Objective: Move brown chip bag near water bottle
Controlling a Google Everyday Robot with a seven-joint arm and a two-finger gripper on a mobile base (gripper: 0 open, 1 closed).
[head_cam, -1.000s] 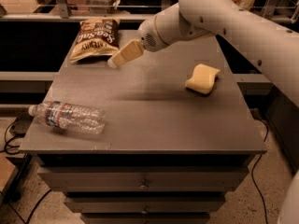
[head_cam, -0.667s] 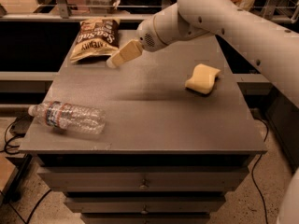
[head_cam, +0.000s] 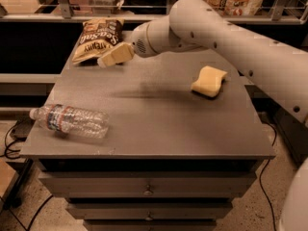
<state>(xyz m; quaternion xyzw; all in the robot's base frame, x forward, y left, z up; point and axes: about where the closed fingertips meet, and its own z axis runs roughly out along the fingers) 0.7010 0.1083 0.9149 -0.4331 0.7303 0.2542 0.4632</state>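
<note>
The brown chip bag (head_cam: 96, 38) lies at the far left corner of the grey cabinet top (head_cam: 159, 124), dark brown above, tan below. The water bottle (head_cam: 71, 121) lies on its side near the front left edge, cap to the left. My gripper (head_cam: 111, 57) reaches in from the right on the white arm, its tan fingers hanging just right of the bag's lower edge and above the top surface. It holds nothing that I can see.
A pale yellow sponge (head_cam: 209, 81) lies on the right side of the top. Drawers sit below the front edge. A rail and shelf with bags run behind the cabinet. Cables lie on the floor at left.
The gripper has moved a little left and toward the chip bag. The bag, bottle and sponge have not moved.
</note>
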